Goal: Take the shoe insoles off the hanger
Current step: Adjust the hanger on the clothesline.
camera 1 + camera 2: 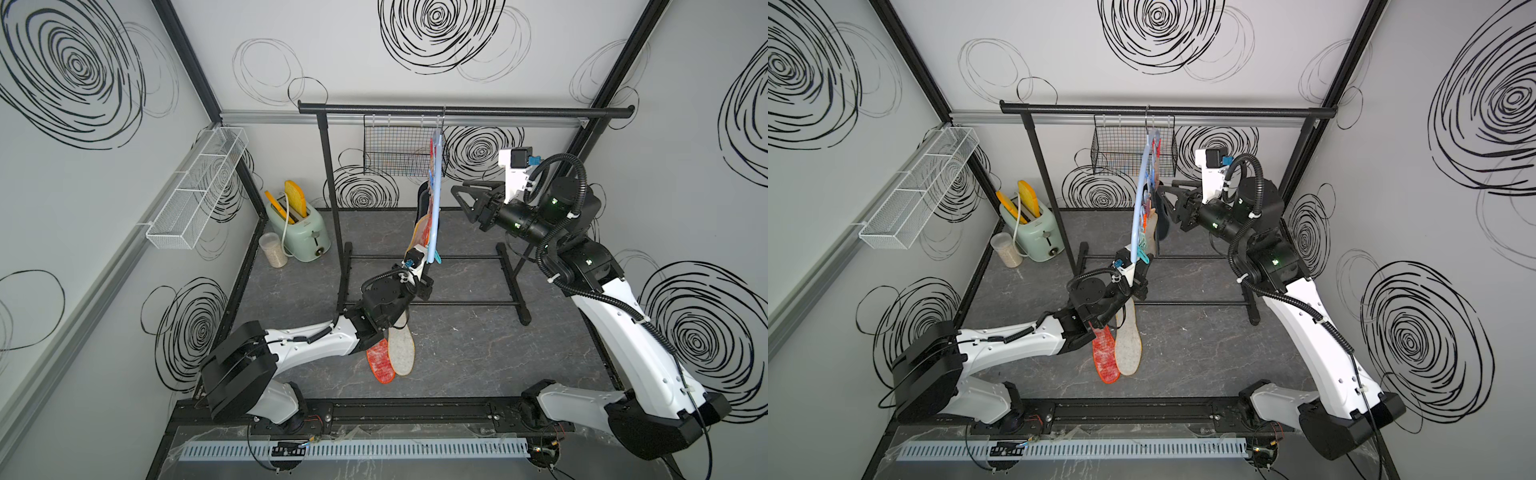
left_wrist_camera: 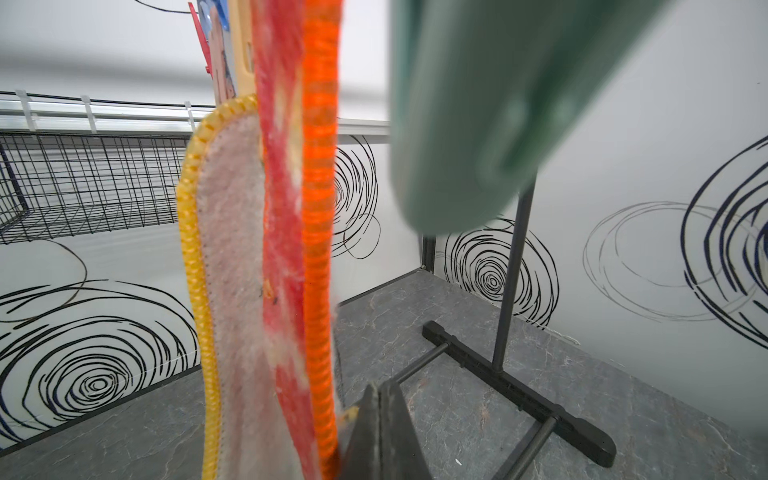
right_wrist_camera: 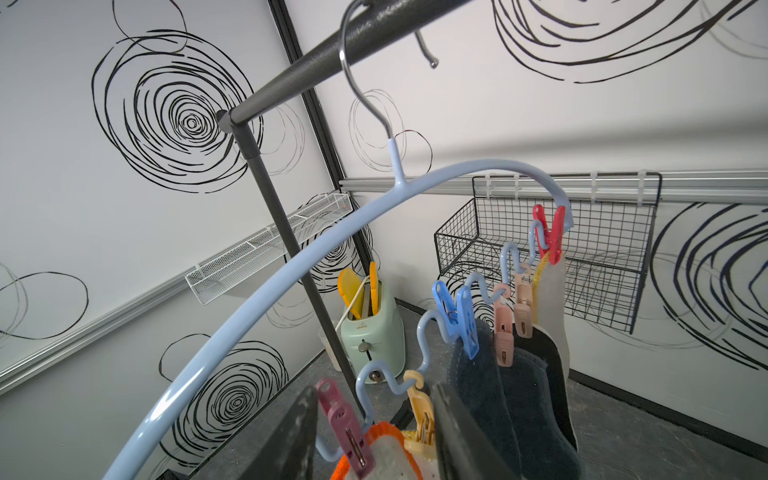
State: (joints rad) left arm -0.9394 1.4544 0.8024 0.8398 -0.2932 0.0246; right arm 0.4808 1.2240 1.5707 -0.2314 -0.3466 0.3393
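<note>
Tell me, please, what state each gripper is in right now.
Left gripper: shut beside the orange-rimmed insole; a grip cannot be told.
Right gripper: open, jaws beside pegs on the hanger.

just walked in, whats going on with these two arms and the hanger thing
Two robot arms are taking insoles off the pale-blue hanger on the black rail. A red-orange mesh insole and an off-white felt insole already lie on the table. The left gripper is shut at the lower end of a hanging orange-rimmed insole; whether it pinches it is unclear. The right gripper stands open beside the pegs.
</note>
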